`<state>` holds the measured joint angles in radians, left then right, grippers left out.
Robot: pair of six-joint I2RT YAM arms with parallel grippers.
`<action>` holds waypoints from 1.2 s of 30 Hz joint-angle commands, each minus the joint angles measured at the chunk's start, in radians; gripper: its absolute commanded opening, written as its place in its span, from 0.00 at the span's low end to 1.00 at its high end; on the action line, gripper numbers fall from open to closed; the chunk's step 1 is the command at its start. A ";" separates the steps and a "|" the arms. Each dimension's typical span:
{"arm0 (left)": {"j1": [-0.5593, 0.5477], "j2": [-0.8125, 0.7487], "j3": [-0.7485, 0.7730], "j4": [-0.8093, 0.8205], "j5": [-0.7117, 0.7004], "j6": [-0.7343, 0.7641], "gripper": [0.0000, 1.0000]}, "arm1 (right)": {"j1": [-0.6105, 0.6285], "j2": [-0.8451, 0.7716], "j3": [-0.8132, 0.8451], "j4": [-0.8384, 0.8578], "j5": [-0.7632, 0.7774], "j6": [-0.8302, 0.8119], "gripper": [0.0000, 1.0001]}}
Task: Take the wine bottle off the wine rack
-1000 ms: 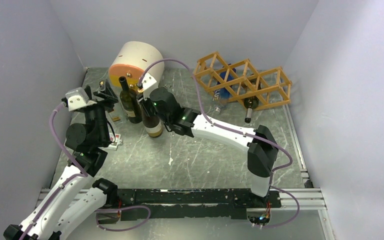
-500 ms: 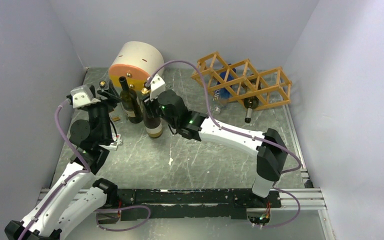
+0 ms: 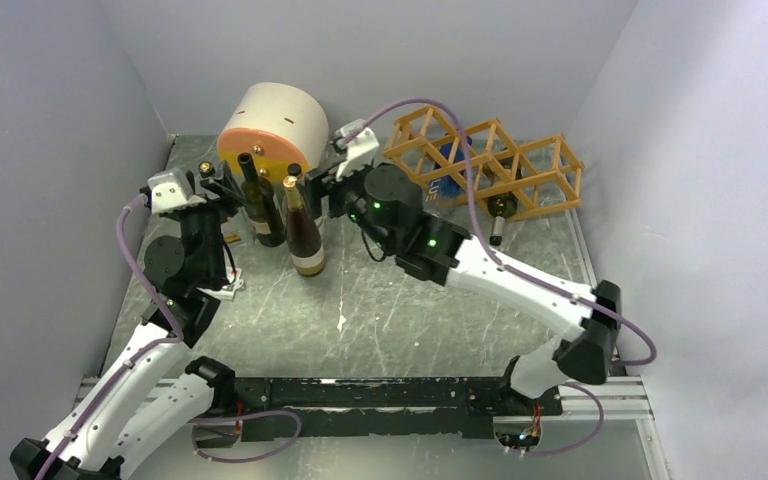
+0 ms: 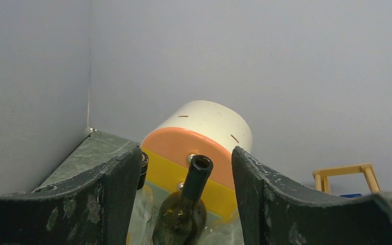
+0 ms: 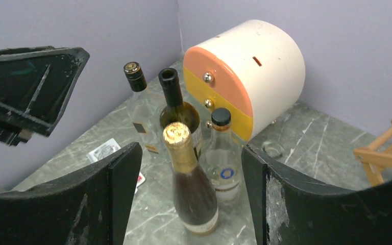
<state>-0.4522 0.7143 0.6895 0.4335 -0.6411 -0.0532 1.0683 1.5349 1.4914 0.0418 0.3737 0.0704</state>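
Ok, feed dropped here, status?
Left end effector, right end effector open, empty. Gold-capped bottle upright on table. Dark bottle in wine rack, neck unobstructed.

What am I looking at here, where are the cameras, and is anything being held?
Two robot arms are bolted at the near edge of a table. One picture looks down from above; the other two come from a camera on each wrist. The dark shapes are the left fingers and right fingers, both open, holding nothing. On the table several bottles stand, one a gold-capped bottle, beside a cream and orange cylinder. The wine rack sits back right, a dark wine bottle poking out.
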 commanded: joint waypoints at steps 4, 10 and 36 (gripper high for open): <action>0.010 -0.054 0.037 -0.015 0.073 -0.003 0.71 | 0.004 -0.256 -0.191 -0.188 0.111 0.126 0.78; 0.011 -0.086 0.059 -0.043 0.198 -0.012 0.74 | -0.009 -0.485 -0.418 -0.367 0.282 0.274 0.88; 0.010 -0.067 0.052 -0.028 0.309 -0.008 0.75 | -0.664 -0.123 -0.575 -0.066 -0.114 0.607 1.00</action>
<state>-0.4503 0.6476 0.7280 0.3832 -0.3511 -0.0608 0.4271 1.3628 0.8993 -0.1749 0.2253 0.6006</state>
